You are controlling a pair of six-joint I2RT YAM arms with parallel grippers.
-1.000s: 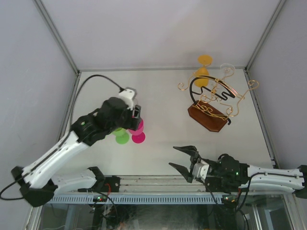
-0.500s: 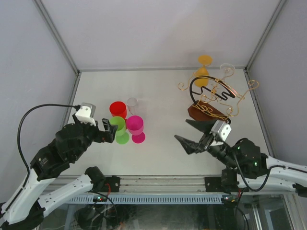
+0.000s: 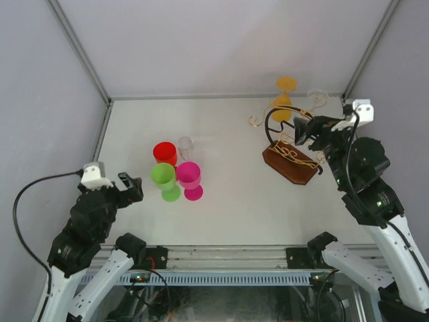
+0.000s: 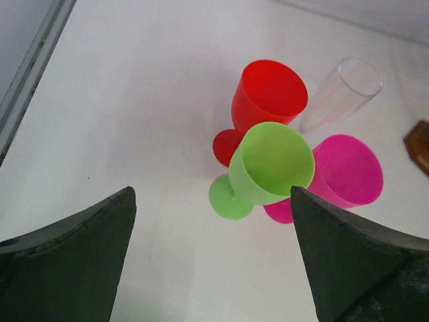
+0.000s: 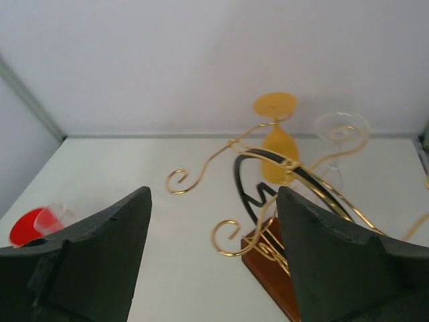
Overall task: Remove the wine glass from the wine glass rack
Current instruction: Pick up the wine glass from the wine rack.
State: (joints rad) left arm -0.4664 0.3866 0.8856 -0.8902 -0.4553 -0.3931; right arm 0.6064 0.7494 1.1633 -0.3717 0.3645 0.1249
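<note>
Nearest the arms, the left hand [image 3: 131, 186] is held wide open, and nothing is gripped in it. Just past it, four glasses are set close together on the tabletop [image 3: 228, 201]: a green glass [image 4: 271, 164], a pink glass [image 4: 345, 171], a red glass [image 4: 268, 94] and a clear flute [image 4: 338, 87]. If one were bumped by that hand, the others could be knocked over too, because they are packed so tight.

Further out on the right, the right hand [image 5: 213, 193] is held up beside the wine glass rack [image 3: 289, 164]. Its fingers are spread wide and nothing is between them. At the far side of the rack, two glasses are hung upside down from the gold wire arms [image 5: 201, 164]: a yellow wine glass [image 5: 278, 147] and, to its right, a clear wine glass [image 5: 338, 131]. Neither has been taken off yet.

Trouble could be caused by the thin wires. They are curled all round the glasses, so a finger could be caught on one as the hand is moved in. Then the rack could be dragged or tipped. If a glass is pulled the wrong way, its foot could be jammed in the wire. The clear one is hard to see and could be missed. A glass gripped too loosely could be dropped.
</note>
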